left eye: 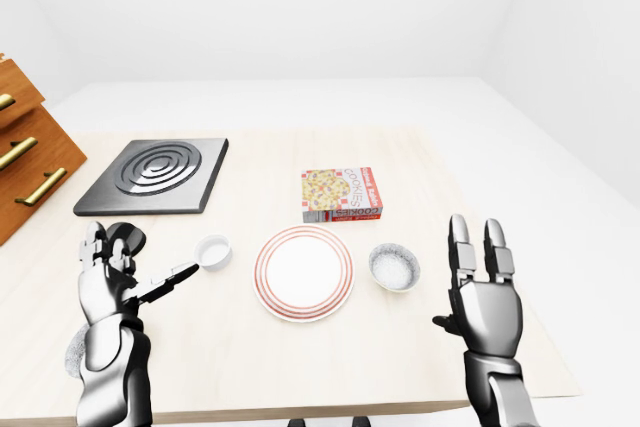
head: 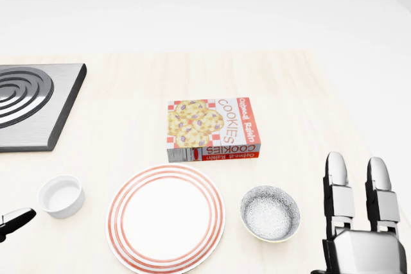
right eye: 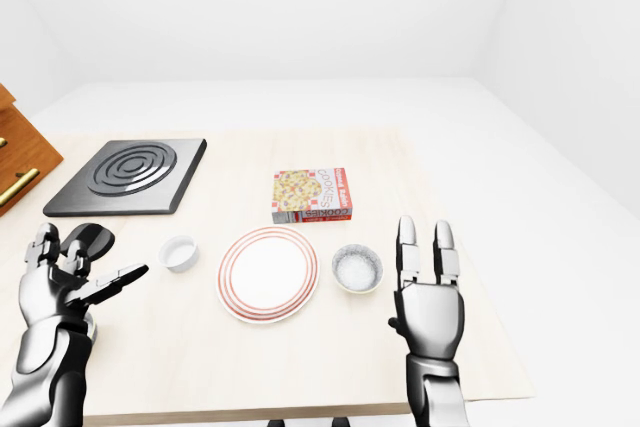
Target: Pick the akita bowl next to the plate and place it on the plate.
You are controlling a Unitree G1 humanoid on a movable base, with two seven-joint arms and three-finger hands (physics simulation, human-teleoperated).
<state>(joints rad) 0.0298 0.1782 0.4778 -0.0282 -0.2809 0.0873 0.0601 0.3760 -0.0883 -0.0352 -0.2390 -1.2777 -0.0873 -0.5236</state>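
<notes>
Right hand (left eye: 482, 297): raised over the near right corner of the table (left eye: 300, 367), palm upright, fingers straight and spread open, gripping nothing. It stands right of the akita bowl (head: 270, 213) and apart from it.

Left hand (left eye: 118, 272): raised over the near left part of the table. One finger points toward the white ramekin (head: 61, 196) without touching it. The other digits appear uncurled, and nothing is held.

Akita bowl: upright on the near right part of the table, just beside the plate's right rim with a narrow gap. It is small and round, with a grey-white speckled interior and a pale rim. The outer wall is too little exposed to tell its colour. Bare surface lies between the bowl and the table's right edge, and between the bowl and the near edge.

Plate (head: 166, 218): white with red rings, centred along the near edge. The ramekin sits near its left rim.

Cookie box (head: 213, 129): lying flat, mid-table, just beyond the plate and bowl.

Hob (head: 26, 104): at the far left corner. Bare surface fills the far right corner.
</notes>
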